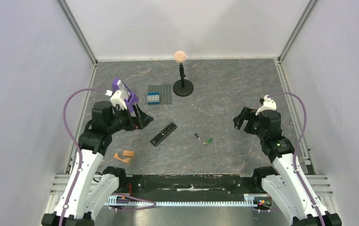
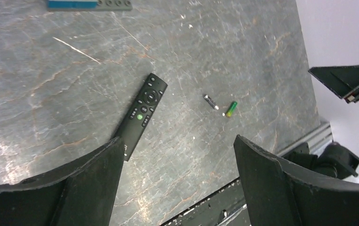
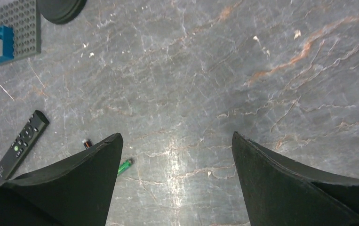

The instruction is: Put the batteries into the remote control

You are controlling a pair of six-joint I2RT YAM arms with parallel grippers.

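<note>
Remote control [image 2: 142, 115] untouched, left hand [image 2: 177, 143] and right hand [image 3: 177, 136] spread wide, empty

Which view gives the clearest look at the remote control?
Left wrist: the remote control lies button-side up, with individual buttons visible. The top view shows it only as a small dark bar; the right wrist catches it smaller, near its left edge.

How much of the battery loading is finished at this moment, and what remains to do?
Done: nothing yet. The remote control lies buttons up on the table, so its battery recess is out of sight. In hand: nothing; the left gripper and the right gripper are open and empty. Left: pick up the green battery and the dark battery, both loose beside the remote, turn it over, load both.
</note>
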